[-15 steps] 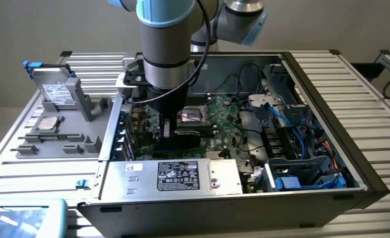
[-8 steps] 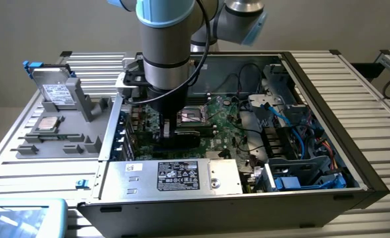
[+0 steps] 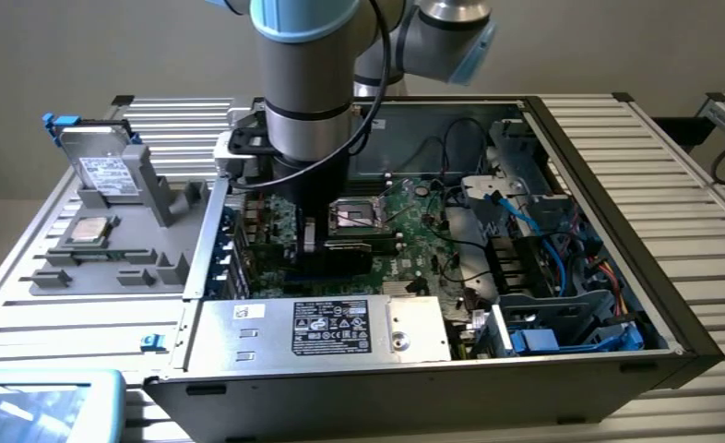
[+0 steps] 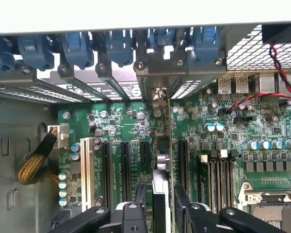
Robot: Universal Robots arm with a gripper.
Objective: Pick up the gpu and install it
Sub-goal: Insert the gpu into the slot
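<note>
While the black 2-fingered gripper [image 4: 157, 206] is reaching down into the open dark metal computer case [image 3: 658, 305], its fingers [image 4: 138, 199] are standing spread on either side of the gpu [image 4: 161, 160], the thin card seen edge-on and standing upright among the black expansion slots [image 4: 115, 170] of the large green motherboard [image 4: 233, 141]. Whether the pads are touching the card I cannot tell. The card's metal bracket end is sitting at the far row of blue slot clips [image 4: 77, 48], near the case wall. In the exterior view, the grey arm [image 3: 307, 101] is hanging over the slot area, behind the silver power supply with the black label [image 3: 326, 328]. My worry is that the card is only resting in the slot, not fully seated; a finger dragging its edge could tilt it, or the red and black wires [image 4: 262, 97] nearby could snag
</note>
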